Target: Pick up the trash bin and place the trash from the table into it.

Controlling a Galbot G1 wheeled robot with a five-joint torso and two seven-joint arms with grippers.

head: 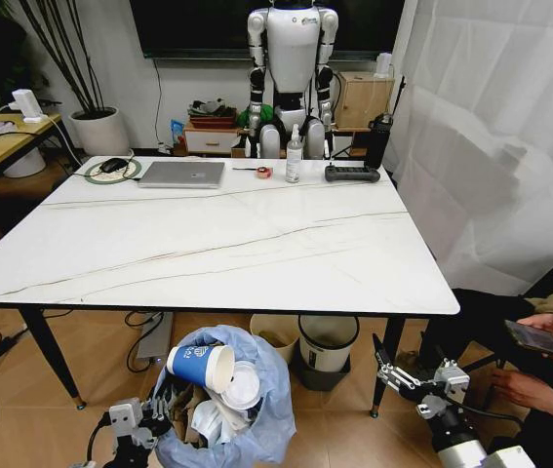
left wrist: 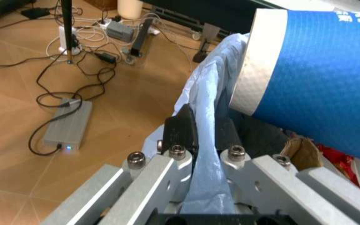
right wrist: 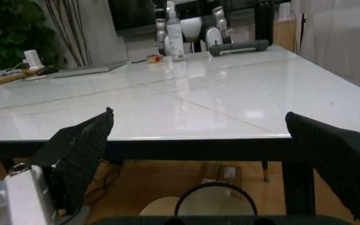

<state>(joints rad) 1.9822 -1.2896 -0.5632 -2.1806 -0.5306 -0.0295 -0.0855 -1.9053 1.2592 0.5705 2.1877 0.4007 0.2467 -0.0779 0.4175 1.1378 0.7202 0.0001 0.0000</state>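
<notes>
One blue cup (head: 201, 365) — lying sideways, mouth rightward.

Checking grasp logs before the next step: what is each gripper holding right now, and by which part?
The left gripper is shut on the trash bin, pinching the light-blue bag at its rim. The right gripper is open near the table edge, holding nothing.

The left gripper (head: 155, 409) sits low at the robot's left, below the counter's (head: 208, 253) near edge, its jaws closed on the rim of the trash bin (head: 256, 409) — the wrist view shows the blue bag pinched between its fingers (left wrist: 181, 129). The right gripper (head: 390, 369) is raised low at the right, jaws spread wide apart — holding nothing, pointing toward the counter's edge.
</notes>
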